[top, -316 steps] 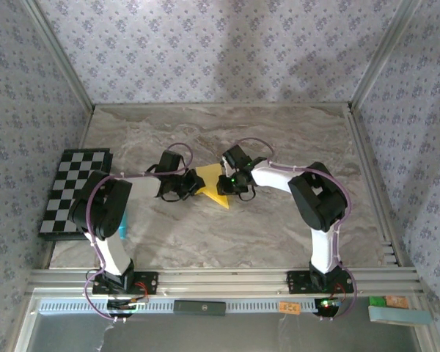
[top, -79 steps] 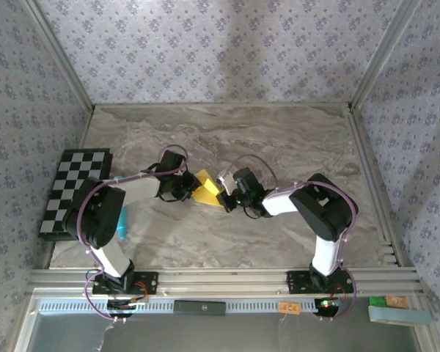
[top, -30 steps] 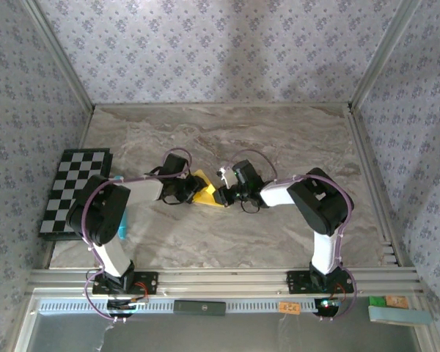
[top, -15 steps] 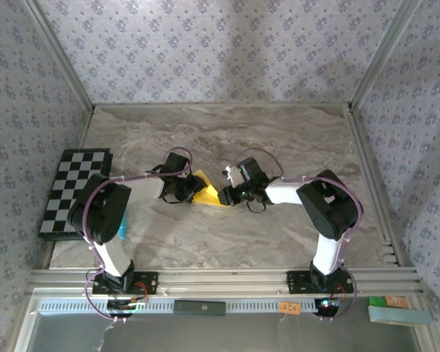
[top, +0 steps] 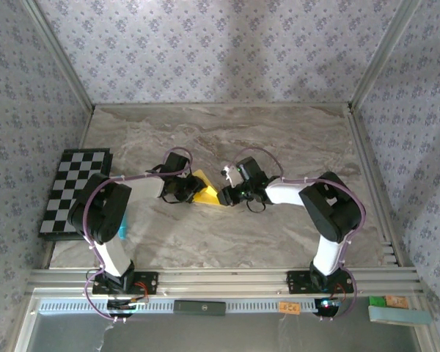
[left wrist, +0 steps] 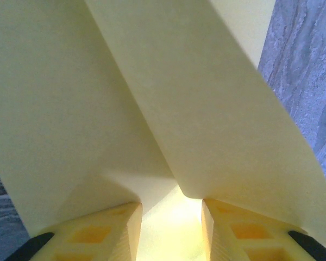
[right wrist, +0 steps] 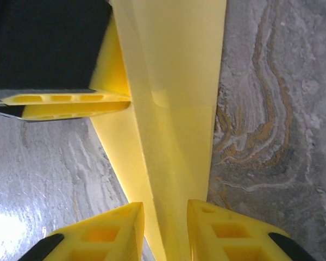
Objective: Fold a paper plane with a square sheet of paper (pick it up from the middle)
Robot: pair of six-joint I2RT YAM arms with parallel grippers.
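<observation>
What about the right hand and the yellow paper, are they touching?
Touching. In the right wrist view the yellow paper runs down between the right hand's two fingers, meeting the inner face of the right one, with a little bare table showing beside the left one.

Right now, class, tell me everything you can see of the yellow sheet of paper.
The yellow sheet of paper is thin, plain and matte, already creased into a narrower pointed shape with overlapping flaps and long fold lines. It sits midway across the marbled table. It runs into the gap of the left claw and of the right claw; whether either pinches it cannot be told.
</observation>
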